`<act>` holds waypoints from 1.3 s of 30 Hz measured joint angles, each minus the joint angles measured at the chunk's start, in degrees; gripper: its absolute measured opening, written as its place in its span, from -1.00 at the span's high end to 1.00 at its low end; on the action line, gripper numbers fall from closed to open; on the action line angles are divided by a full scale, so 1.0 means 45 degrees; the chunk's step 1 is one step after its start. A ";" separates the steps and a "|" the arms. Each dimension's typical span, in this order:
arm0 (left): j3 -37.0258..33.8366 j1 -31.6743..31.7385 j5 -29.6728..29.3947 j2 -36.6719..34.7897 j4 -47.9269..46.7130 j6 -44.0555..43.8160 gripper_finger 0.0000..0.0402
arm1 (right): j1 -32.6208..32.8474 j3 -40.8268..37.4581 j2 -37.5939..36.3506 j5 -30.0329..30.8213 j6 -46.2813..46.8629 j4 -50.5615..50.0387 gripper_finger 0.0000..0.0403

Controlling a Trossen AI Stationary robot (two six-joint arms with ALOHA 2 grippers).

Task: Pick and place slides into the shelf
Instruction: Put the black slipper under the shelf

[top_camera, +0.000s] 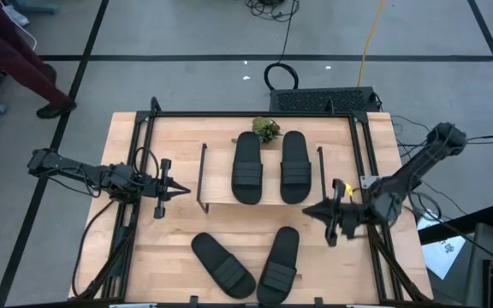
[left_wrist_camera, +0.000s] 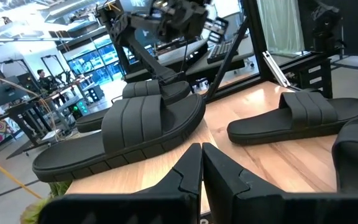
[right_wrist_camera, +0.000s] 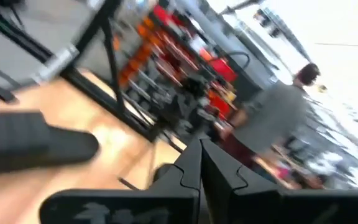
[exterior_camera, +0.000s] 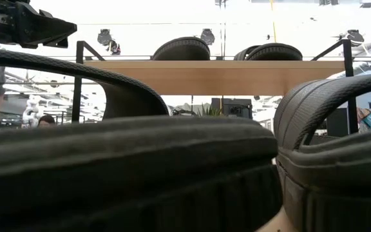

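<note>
Left gripper (top_camera: 181, 190) pinched shut, empty, w/ the shelf (top_camera: 221, 195) just ahead of it; right gripper (top_camera: 308, 210) same, opposite side. I count 2 slides (top_camera: 247, 167) on top, 2 more (top_camera: 222, 264) on table (top_camera: 178, 272) nearer me, so approx half done.

Four black slides show in the high view: two lie side by side on the one shelf (top_camera: 216, 171) at the frame's centre, the left slide (top_camera: 246, 167) and the right slide (top_camera: 294, 166), and two more lie on the counter (top_camera: 178, 265) at the bottom centre, one angled slide (top_camera: 222, 264) and one nearer-upright slide (top_camera: 279, 264). There are two arms, each with one tool, the left tool (top_camera: 183, 192) at middle left and the right tool (top_camera: 308, 210) at middle right. One small green plant (top_camera: 266, 129) sits at the shelf's upper edge, and one person (top_camera: 11, 51) shows in the upper left corner.
</note>
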 joint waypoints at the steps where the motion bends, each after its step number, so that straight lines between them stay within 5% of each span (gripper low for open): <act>1: 0.0000 0.0001 0.0000 0.0000 0.0000 0.0036 0.89 | 0.0281 0.0379 0.0566 0.0837 -0.0257 0.0060 1.00; 6: 0.0005 0.0005 0.0000 0.0000 -0.0010 0.0048 0.89 | 0.1324 0.2057 0.3170 0.5095 -0.0613 0.0006 1.00; 14: 0.0005 0.0005 -0.0005 0.0000 -0.0024 0.0088 0.89 | 0.3449 0.4034 0.5070 0.7841 0.0095 0.0003 1.00; 22: 0.0005 0.0005 -0.0005 0.0000 -0.0005 0.0083 0.89 | 0.5198 0.4476 0.5404 0.8480 0.2280 -0.0159 1.00; 39: 0.0005 0.0000 0.0000 0.0000 0.0117 0.0078 0.89 | 0.5390 0.4453 0.7619 0.9118 0.3830 0.0175 1.00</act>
